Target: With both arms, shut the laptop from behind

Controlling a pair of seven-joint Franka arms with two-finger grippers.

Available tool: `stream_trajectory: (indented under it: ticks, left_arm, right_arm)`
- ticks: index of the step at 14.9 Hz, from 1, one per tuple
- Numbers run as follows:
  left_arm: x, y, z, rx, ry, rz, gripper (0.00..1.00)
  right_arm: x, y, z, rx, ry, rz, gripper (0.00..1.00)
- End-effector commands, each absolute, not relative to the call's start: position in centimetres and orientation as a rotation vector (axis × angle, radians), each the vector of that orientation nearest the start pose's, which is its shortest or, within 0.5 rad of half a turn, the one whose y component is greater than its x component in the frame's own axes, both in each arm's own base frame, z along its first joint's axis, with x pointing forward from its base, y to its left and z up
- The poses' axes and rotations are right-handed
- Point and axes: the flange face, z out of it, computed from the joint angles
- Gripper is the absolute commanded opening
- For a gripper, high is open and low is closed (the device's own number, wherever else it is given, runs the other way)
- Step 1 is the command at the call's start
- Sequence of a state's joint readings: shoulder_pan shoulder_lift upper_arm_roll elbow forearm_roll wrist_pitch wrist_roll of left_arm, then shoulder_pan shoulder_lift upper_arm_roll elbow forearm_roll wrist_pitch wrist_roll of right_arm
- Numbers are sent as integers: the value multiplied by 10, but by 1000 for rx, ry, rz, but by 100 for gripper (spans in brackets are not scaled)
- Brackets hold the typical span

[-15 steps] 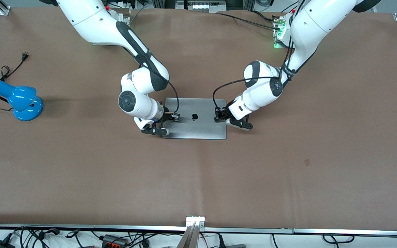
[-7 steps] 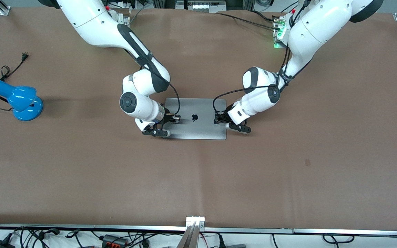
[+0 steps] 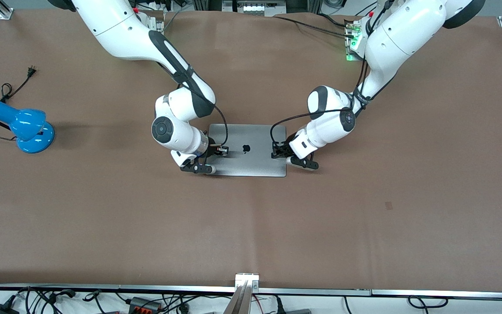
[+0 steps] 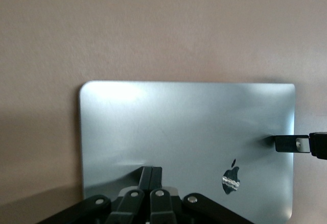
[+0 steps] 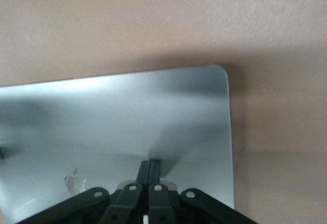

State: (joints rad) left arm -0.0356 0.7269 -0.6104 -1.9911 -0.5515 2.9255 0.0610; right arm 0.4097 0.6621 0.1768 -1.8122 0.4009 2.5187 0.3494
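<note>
Both pinched-tight grippers, left (image 3: 276, 151) & right (image 3: 222, 150), press laptop (image 3: 251, 163) lid (flat).

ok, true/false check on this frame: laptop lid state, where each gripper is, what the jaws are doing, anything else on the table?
1. The laptop is shut, lid flat. True.
2. The left gripper is over the bare table. False: its closed jaws sit on the lid.
3. The right gripper has closed jaws on the lid. True.
4. A red mug stands on the table. False: a blue desk lamp stands toward the right arm's end.
</note>
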Motion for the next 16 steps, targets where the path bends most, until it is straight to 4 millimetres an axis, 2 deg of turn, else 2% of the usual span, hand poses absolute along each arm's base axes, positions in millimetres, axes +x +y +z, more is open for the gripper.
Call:
stream_trajectory:
  ticks: [1,2,4,6,8,11,14,16]
  left_arm:
    - [536,-331,197,2543,-42,138,1]
    - [540,-326,205,2542,-53,124,1]
    - [543,-321,234,2536,-98,77,1]
    - [548,-305,261,2535,-131,6,1]
    - [551,-289,289,2534,-154,-50,1]
    - [556,-258,313,2542,-156,-126,1]
    - [574,-231,355,2633,-342,-177,3]
    - [592,-213,389,2715,-475,-202,3]
  right_arm:
    - [569,341,204,-2814,163,123,0]
    - [575,330,221,-2822,168,127,0]
    - [586,306,262,-2837,161,140,0]
    - [590,285,301,-2845,133,159,0]
    - [594,253,341,-2853,136,171,0]
    - [605,198,400,-2856,138,208,0]
    - [616,156,465,-2901,147,315,0]
    - [611,142,496,-3028,100,368,0]
